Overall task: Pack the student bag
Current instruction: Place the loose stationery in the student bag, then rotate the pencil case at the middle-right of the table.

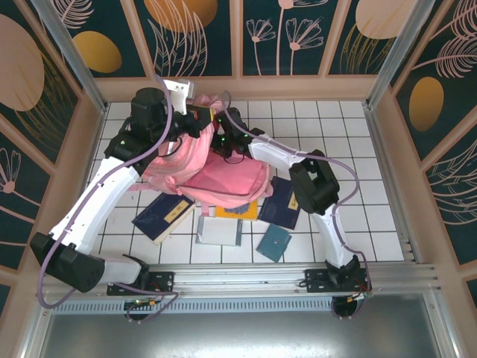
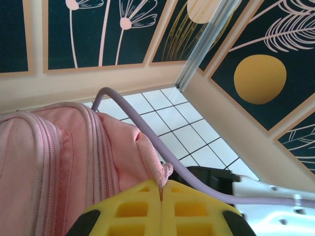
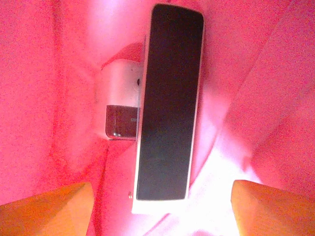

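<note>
The right gripper (image 3: 162, 189) is deep inside the student bag (image 1: 216, 175). Its orange fingers (image 3: 49, 209) are spread wide with nothing in them. A dark flat slab (image 3: 170, 98) with a pale edge stands on end between them, touching neither. The left gripper (image 2: 161, 189) is clenched on a thin fold of the bag's pink rim, beside a zip, holding the mouth up toward the far left of the table (image 1: 350, 127).

That pinch looks like the weak spot (little cloth sits between the yellow pads (image 2: 133, 209)). If it slips, the mouth would likely sag onto the right arm. On the way out, the spread fingers could catch the lining or tip the slab over.

The bag is soft and slumped, pink all over with parallel zip rows. It lies mid-table, its near edge draped over a yellow book (image 1: 242, 211), with a dark blue book (image 1: 162, 216) just to the left.
</note>
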Motion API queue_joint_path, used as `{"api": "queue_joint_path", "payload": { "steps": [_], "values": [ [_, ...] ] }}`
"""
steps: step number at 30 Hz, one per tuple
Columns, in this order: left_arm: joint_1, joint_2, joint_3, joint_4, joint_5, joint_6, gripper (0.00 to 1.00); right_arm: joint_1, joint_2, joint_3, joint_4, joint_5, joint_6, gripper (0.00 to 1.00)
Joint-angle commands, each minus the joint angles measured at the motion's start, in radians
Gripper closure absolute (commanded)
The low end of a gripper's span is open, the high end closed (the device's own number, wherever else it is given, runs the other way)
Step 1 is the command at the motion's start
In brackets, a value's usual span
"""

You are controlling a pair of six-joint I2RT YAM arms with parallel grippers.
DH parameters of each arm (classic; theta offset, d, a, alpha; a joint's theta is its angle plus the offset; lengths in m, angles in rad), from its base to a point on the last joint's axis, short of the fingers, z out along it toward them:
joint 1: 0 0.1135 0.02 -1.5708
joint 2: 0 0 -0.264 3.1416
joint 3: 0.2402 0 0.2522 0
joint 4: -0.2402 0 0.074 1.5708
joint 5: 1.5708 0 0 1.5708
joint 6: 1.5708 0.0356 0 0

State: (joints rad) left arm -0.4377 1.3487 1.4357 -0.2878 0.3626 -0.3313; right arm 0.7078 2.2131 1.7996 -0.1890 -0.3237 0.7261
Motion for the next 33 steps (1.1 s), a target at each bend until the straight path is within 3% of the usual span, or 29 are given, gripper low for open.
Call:
{"api": "queue_joint_path", "payload": {
  "steps": [1,5,8,11,14,15,17,19,20,23,25,29,33],
  "values": [
    [-0.004,-0.008,0.036,0.134,0.015,0.007,1.00,0.036,-0.187,-0.043,-0.039,0.190,-0.190,0.26],
    [-0.004,0.000,0.037,0.129,-0.006,0.004,1.00,0.062,-0.420,-0.275,0.033,0.345,-0.276,0.25],
    [-0.004,0.007,0.034,0.138,-0.016,-0.007,1.00,0.055,-0.603,-0.440,0.076,0.471,-0.282,0.10],
    [-0.004,0.010,0.031,0.158,-0.017,-0.019,1.00,0.002,-0.758,-0.573,0.103,0.480,-0.277,0.01],
    [-0.004,0.009,0.011,0.208,-0.024,-0.042,1.00,-0.107,-0.878,-0.697,0.116,0.454,-0.235,0.01],
    [-0.004,0.011,0.006,0.222,-0.024,-0.047,1.00,-0.152,-0.915,-0.741,0.133,0.406,-0.222,0.01],
    [-0.004,0.019,-0.005,0.244,-0.029,-0.056,1.00,-0.325,-0.983,-0.847,0.194,0.192,-0.171,0.01],
    [-0.004,0.021,-0.027,0.270,-0.031,-0.062,1.00,-0.460,-0.984,-0.884,0.166,0.070,-0.134,0.02],
    [-0.004,0.019,-0.044,0.287,-0.031,-0.066,1.00,-0.491,-0.980,-0.882,0.123,0.097,-0.162,0.04],
    [-0.005,0.011,-0.091,0.329,-0.021,-0.069,1.00,-0.521,-0.953,-0.858,-0.014,0.354,-0.242,0.07],
    [-0.004,0.002,-0.123,0.352,-0.017,-0.068,1.00,-0.578,-0.928,-0.869,-0.040,0.398,-0.227,0.07],
    [-0.005,-0.030,-0.193,0.403,-0.018,-0.074,1.00,-0.730,-0.831,-0.876,-0.058,0.273,-0.179,0.05],
    [-0.006,-0.061,-0.263,0.459,-0.015,-0.098,1.00,-0.793,-0.719,-0.878,-0.040,0.115,-0.203,0.03]
  ]
}}
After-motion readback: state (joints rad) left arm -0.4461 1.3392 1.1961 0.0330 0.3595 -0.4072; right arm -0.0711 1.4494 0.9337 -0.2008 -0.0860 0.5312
